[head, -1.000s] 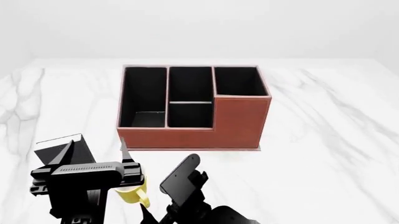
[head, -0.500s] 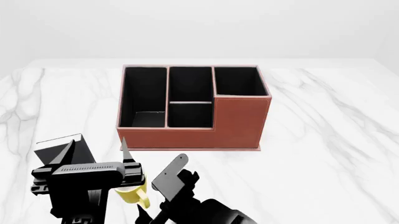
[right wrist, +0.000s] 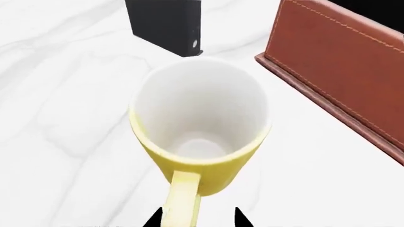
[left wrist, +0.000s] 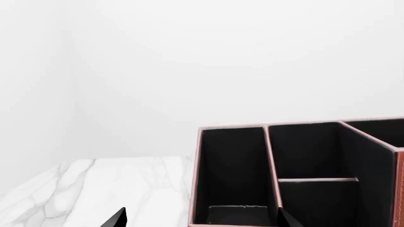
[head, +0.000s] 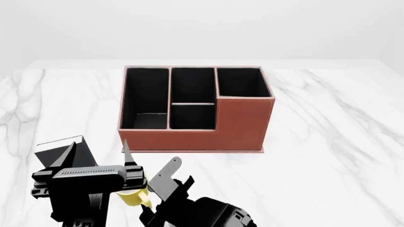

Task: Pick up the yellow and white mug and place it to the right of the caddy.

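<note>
Glossy yellow and white mug (right wrist: 198,137) upright on veined marble table (head: 328,142); stitched leather-look caddy (head: 196,106) near; both grippers' jaws spread, empty.

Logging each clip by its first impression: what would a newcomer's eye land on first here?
First the caddy, a big reddish-brown box with black compartments, standing mid-table on white marble. Next the small yellow mug, upright with a white, empty inside, near the table's front edge and half hidden behind the arms in the head view. The right gripper sits close at its handle; a small black block stands just beyond.
</note>
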You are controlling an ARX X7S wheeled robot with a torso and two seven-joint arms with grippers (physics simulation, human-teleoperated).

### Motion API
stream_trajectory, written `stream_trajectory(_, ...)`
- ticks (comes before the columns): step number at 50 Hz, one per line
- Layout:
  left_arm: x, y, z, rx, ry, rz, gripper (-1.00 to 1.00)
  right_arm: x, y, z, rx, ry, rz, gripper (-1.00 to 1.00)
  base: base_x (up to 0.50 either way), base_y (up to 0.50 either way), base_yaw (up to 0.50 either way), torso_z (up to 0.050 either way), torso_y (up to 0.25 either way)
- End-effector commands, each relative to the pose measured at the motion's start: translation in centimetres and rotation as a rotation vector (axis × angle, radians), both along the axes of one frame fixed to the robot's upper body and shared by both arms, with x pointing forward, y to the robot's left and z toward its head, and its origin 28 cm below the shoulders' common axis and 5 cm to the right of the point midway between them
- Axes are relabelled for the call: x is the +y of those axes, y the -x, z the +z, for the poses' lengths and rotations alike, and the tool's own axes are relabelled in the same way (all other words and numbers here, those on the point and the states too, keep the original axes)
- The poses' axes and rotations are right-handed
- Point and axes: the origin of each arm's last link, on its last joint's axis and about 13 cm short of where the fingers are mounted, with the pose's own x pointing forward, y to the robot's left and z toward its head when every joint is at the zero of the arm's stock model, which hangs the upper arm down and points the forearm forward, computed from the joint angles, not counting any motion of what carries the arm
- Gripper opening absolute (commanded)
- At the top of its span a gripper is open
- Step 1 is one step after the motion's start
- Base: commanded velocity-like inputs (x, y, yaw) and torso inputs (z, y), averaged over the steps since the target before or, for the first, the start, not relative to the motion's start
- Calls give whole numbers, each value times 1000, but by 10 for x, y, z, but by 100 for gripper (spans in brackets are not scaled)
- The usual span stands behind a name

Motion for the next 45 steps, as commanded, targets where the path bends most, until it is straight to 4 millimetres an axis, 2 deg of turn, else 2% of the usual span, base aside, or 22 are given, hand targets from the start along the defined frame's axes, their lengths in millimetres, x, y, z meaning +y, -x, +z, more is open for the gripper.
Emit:
stream_trajectory(1, 0, 1, -1, 0, -1, -4, 100, -2, -3, -2, 13, 5, -13, -100, 0, 0, 0, 0, 0)
stream_trajectory(16, 0, 3, 0, -3, -3, -2, 100, -28, 10, 20, -58, -40, -90, -100, 0, 0, 0, 0, 0)
stream_trajectory(33, -2, 4, 4, -11, -8, 0, 100, -63, 43, 44, -138, -65, -167, -100, 0, 0, 0, 0, 1)
stream_trajectory(45, -2, 6, 6, -14, -9, 4, 100, -84, 46, 49, -132, -91, -227, -100, 0, 0, 0, 0, 0)
